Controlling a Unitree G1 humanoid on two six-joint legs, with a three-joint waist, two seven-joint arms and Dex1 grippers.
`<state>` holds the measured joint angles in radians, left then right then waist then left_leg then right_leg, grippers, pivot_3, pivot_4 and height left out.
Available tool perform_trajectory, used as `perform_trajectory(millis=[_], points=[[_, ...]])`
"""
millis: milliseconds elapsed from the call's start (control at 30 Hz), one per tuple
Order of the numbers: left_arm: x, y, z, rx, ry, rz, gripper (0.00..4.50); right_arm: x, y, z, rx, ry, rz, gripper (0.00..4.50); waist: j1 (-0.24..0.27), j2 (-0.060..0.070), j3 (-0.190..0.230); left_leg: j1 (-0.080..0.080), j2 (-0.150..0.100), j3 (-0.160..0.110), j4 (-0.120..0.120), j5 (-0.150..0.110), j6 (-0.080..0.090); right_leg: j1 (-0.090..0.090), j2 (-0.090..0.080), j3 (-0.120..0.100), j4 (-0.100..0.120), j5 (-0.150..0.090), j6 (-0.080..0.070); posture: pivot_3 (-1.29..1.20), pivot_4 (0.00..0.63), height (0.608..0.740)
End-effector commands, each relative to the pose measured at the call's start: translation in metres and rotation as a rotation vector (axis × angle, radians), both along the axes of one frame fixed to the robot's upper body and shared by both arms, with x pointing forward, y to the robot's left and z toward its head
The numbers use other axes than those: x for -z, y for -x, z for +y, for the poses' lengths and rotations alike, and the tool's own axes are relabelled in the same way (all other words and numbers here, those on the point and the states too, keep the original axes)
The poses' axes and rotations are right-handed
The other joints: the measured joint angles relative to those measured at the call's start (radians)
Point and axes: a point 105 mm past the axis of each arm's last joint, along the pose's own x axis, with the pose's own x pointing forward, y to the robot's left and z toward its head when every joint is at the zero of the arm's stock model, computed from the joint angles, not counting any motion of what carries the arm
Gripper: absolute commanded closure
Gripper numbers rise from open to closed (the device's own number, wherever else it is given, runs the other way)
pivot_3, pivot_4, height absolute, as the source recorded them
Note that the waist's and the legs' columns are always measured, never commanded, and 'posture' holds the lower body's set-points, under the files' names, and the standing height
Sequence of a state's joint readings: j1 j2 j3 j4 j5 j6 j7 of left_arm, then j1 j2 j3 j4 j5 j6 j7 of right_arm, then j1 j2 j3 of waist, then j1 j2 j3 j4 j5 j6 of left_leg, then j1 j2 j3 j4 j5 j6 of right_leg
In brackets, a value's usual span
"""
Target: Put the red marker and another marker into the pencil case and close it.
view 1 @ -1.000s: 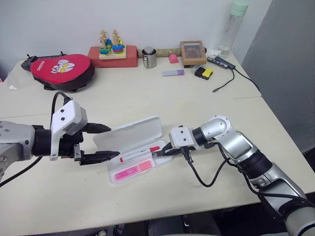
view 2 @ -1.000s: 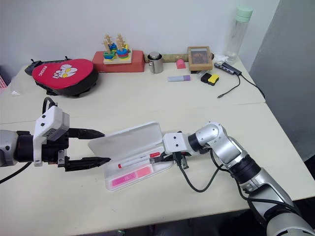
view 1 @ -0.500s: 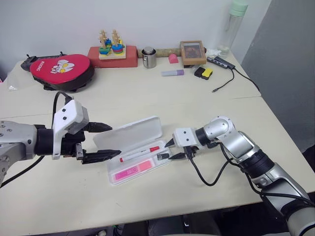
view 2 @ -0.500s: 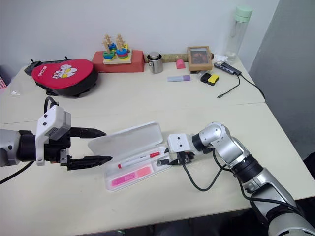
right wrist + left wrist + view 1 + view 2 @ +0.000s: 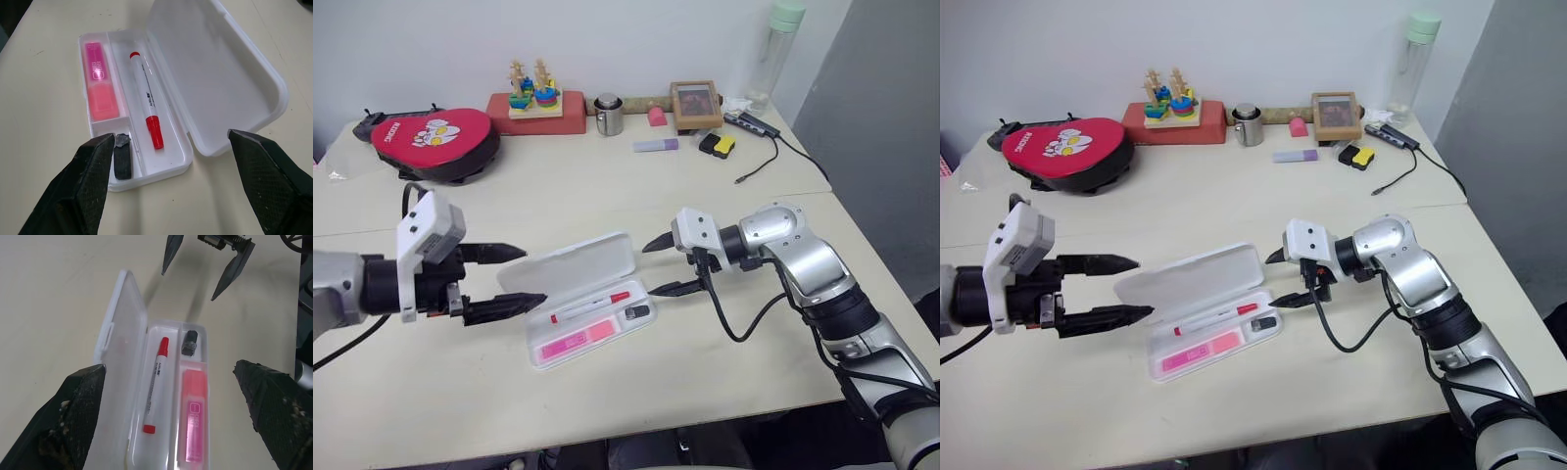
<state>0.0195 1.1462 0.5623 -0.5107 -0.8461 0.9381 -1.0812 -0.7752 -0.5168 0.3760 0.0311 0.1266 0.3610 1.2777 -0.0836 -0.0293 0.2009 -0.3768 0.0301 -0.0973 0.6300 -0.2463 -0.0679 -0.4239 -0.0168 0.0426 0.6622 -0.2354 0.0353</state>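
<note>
two markers lie in the flat white plastic pencil case [image 5: 582,305] now. the slim white marker with the red cap [image 5: 590,305] is in the long slot next to the lid. the fat pink highlighter [image 5: 576,339] is in the front slot, and a small dark grey block [image 5: 637,313] sits in the little pocket at its end. both markers lie the long way of the case.

the lid [image 5: 570,264] is open. it leans back on the far side of the tray, so it must swing toward the robot to shut.

the left gripper [image 5: 514,277] has its two black fingers spread wide and holds nothing. it sits just beside the left end of the case, and one finger points at the lid. the right gripper [image 5: 666,264] is open too and holds nothing. it hangs near the right end.

i think the left one is a bit nearer to the lid.

the red oval pouch [image 5: 434,137] at the back of the table has white letters, too small to read. the marks on the markers are too small too.
</note>
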Motion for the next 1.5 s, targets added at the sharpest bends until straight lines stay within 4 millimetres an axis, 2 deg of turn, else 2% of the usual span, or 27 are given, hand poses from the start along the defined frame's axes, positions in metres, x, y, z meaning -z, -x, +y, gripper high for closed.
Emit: perform_trajectory(millis=[33, 100, 133, 200, 400, 533, 633, 867, 967, 1300, 1500], points=[[-0.012, 0.01, 0.011, -0.066, -0.008, -0.061, 0.0, -0.01, -0.014, -0.009, 0.074, -0.02, -0.047, 0.64, 0.0, 0.0, 0.0, -0.001, 0.0, 0.0, 0.0, 0.0, 0.0, 0.0, 0.0, 0.0, 0.0, 0.0, 0.0, 0.0, 0.15, 0.74], [-0.013, 0.013, 0.017, -0.115, 0.004, -0.073, 0.0, -0.009, -0.019, -0.012, 0.094, -0.018, -0.049, 0.64, 0.001, 0.0, 0.0, -0.001, 0.0, -0.001, 0.0, 0.0, 0.0, -0.001, 0.0, -0.001, 0.0, 0.0, 0.0, 0.0, 0.15, 0.74], [-0.013, 0.014, 0.021, -0.144, 0.017, -0.08, 0.0, -0.007, -0.022, -0.013, 0.105, -0.015, -0.048, 1.0, 0.001, 0.0, 0.0, -0.001, 0.0, -0.001, 0.0, 0.0, 0.0, -0.001, 0.0, -0.001, 0.0, 0.0, -0.001, 0.0, 0.15, 0.74], [-0.014, 0.015, 0.024, -0.172, 0.03, -0.087, 0.0, -0.006, -0.025, -0.015, 0.114, -0.012, -0.048, 1.39, 0.001, 0.0, 0.0, 0.0, 0.0, -0.001, 0.0, 0.0, 0.0, -0.001, 0.0, -0.001, 0.0, 0.0, -0.001, 0.0, 0.15, 0.74], [0.004, 0.026, 0.034, -0.297, 0.07, -0.074, 0.0, 0.001, -0.041, -0.017, 0.139, 0.009, -0.054, 2.84, -0.002, 0.0, 0.0, 0.0, 0.0, 0.001, 0.0, 0.0, 0.0, 0.0, 0.0, 0.0, 0.0, 0.0, 0.0, 0.0, 0.15, 0.74], [0.007, 0.03, 0.038, -0.339, 0.084, -0.079, 0.0, 0.004, -0.052, -0.015, 0.138, 0.028, -0.074, 3.88, -0.001, 0.0, 0.0, 0.001, 0.0, 0.0, 0.0, 0.0, 0.0, 0.0, 0.0, 0.0, 0.001, 0.0, -0.001, 0.0, 0.15, 0.74], [0.009, 0.034, 0.042, -0.365, 0.086, -0.073, 0.0, 0.003, -0.061, -0.01, 0.136, 0.028, -0.088, 4.42, 0.0, 0.0, 0.0, 0.002, 0.0, 0.0, 0.0, 0.0, 0.0, 0.001, 0.0, 0.0, 0.001, 0.0, -0.001, 0.0, 0.15, 0.74], [0.015, 0.042, 0.051, -0.407, 0.079, -0.045, 0.0, -0.004, -0.069, 0.001, 0.109, 0.014, -0.112, 4.42, 0.0, 0.0, 0.0, 0.002, 0.0, 0.001, 0.0, 0.0, 0.0, 0.001, 0.0, 0.001, 0.001, 0.0, -0.001, 0.0, 0.15, 0.74], [0.016, 0.045, 0.058, -0.44, 0.087, -0.043, 0.0, -0.011, -0.07, 0.014, 0.071, 0.004, -0.138, 4.42, 0.0, 0.0, 0.0, 0.002, 0.0, 0.0, 0.0, 0.0, 0.0, 0.001, 0.0, 0.0, 0.001, 0.0, -0.001, 0.0, 0.15, 0.74], [0.019, 0.042, 0.072, -0.505, 0.067, -0.058, 0.0, -0.026, -0.063, 0.044, -0.043, -0.03, -0.174, 4.42, -0.001, 0.0, 0.0, 0.002, 0.0, 0.0, 0.0, 0.0, 0.0, 0.001, 0.0, 0.0, 0.001, 0.0, -0.001, 0.0, 0.15, 0.74], [0.019, 0.04, 0.071, -0.503, 0.07, -0.065, 0.0, -0.025, -0.054, 0.045, -0.117, 0.008, -0.175, 4.42, 0.0, 0.0, 0.0, 0.002, 0.0, 0.0, 0.0, 0.0, 0.0, 0.001, 0.0, 0.0, 0.001, 0.0, -0.001, 0.0, 0.15, 0.74]])
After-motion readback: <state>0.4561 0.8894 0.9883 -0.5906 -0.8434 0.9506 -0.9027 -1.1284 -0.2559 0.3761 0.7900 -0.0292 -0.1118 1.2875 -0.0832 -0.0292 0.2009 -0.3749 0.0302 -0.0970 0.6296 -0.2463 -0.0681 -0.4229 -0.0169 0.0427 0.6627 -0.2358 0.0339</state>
